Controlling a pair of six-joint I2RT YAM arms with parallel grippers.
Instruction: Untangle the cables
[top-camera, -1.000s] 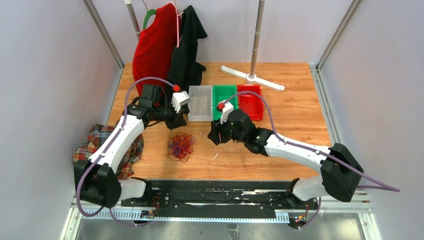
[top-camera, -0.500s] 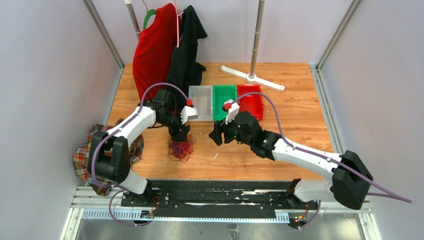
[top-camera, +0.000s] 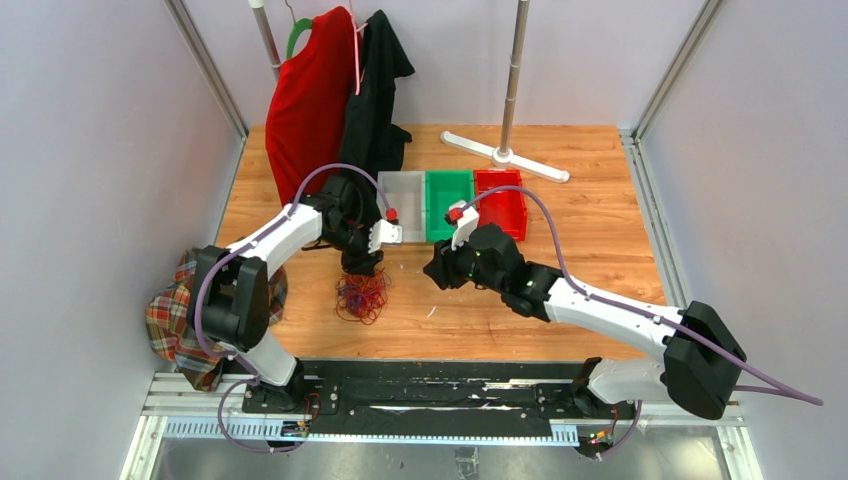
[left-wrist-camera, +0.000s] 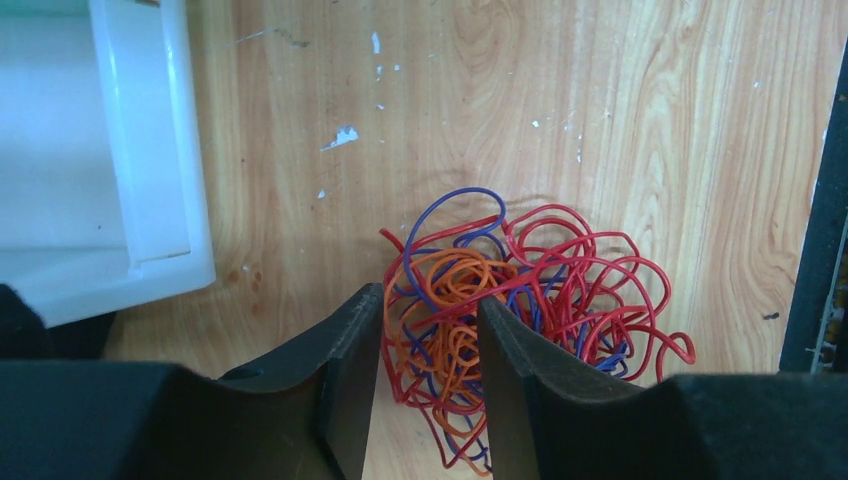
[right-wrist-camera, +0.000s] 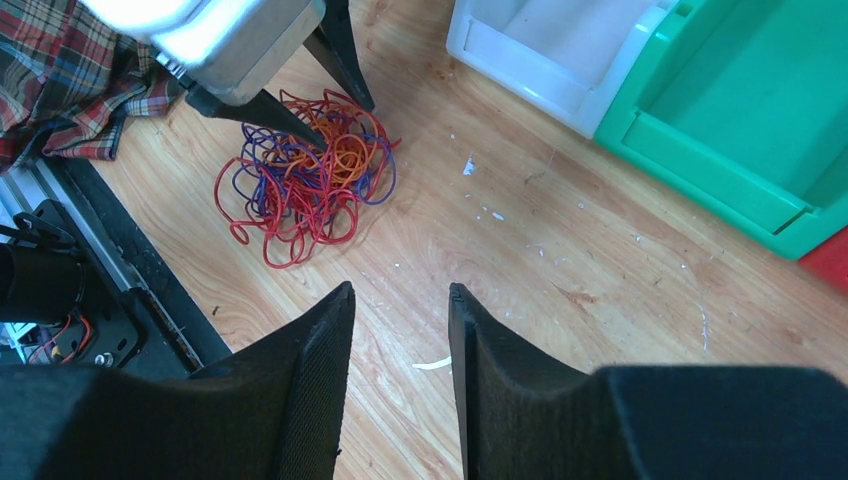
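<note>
Red, orange and purple cables (left-wrist-camera: 540, 270) lie bunched near-left on the table (top-camera: 600, 200); your left gripper (left-wrist-camera: 428, 300) straddles the orange loops, jaws apart, unclamped. Your right gripper (right-wrist-camera: 400, 292) is open, empty, off right. Likely next: pinch orange, pull clear slowly.

Glossy cables (left-wrist-camera: 440, 280) (matt wooden table (left-wrist-camera: 600, 120))

I record a white bin (top-camera: 402, 205), green bin (top-camera: 449, 203) and red bin (top-camera: 501, 203) side by side; plaid cloth (top-camera: 172, 310) at the table's (top-camera: 600, 230) left edge.
</note>
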